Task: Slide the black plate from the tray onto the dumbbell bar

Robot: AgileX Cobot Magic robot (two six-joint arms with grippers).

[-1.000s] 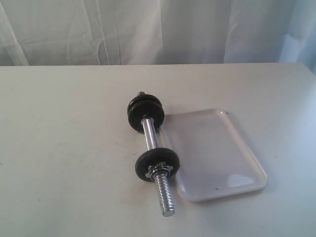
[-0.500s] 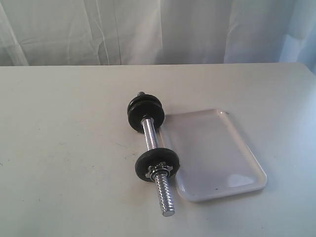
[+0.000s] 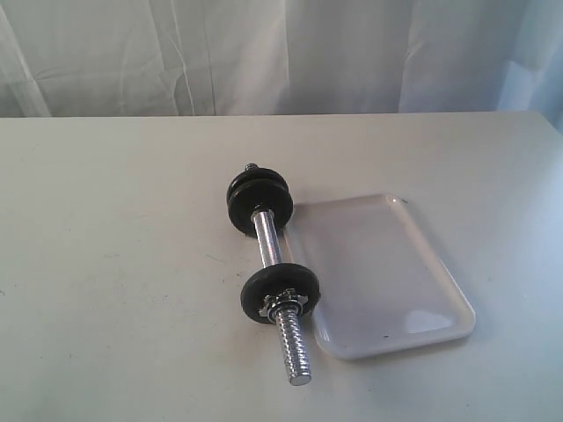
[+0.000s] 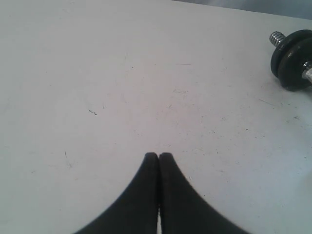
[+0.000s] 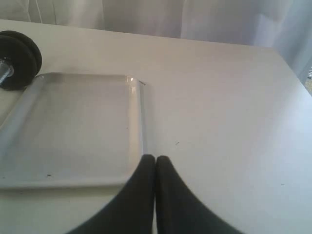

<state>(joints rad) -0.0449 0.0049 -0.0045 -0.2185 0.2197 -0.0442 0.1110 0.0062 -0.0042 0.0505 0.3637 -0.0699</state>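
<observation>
The pale, lightly scuffed bench (image 3: 114, 264) carries the dumbbell bar (image 3: 266, 239) and, just beside it, the white tray (image 3: 378, 272). The bar is propped on a pair of dark discs (image 3: 259, 200) at one end and on the black plate (image 3: 280, 293) with its star nut (image 3: 288, 301) nearer the other. Beneath and straight ahead of the closed left jaws the bench is bare and speckled, with the paired discs well ahead and off to one side. The tray's rim lies just left of the closed right jaws, with the paired discs beyond its far corner.
</observation>
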